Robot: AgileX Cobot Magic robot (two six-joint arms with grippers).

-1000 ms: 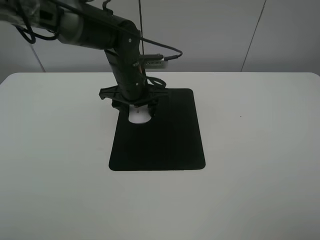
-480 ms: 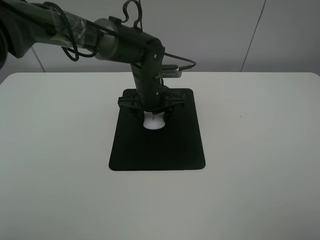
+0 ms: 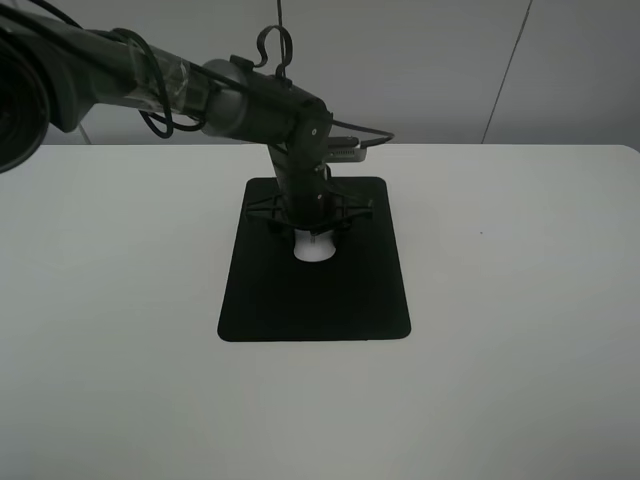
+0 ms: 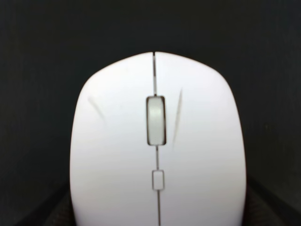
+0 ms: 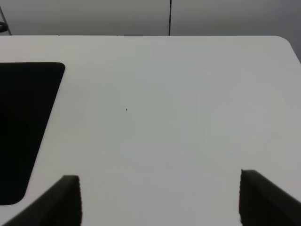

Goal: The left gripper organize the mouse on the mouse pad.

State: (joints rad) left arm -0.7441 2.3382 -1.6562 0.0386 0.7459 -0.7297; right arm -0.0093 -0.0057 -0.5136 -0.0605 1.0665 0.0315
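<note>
Both the mouse (image 3: pixel 315 251) and the left gripper (image 3: pixel 312 234) have shifted from the far-left corner of the mouse pad (image 3: pixel 330 300) toward its middle, the gripper closed on the mouse, apparently to centre it.

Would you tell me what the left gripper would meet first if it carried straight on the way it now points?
Most likely the mouse, which lies directly below the left gripper on the mouse pad. Whether the fingers touch it is unclear.

Mouse (image 3: pixel 316 250) on mouse pad (image 3: pixel 325 300) (far half)
</note>
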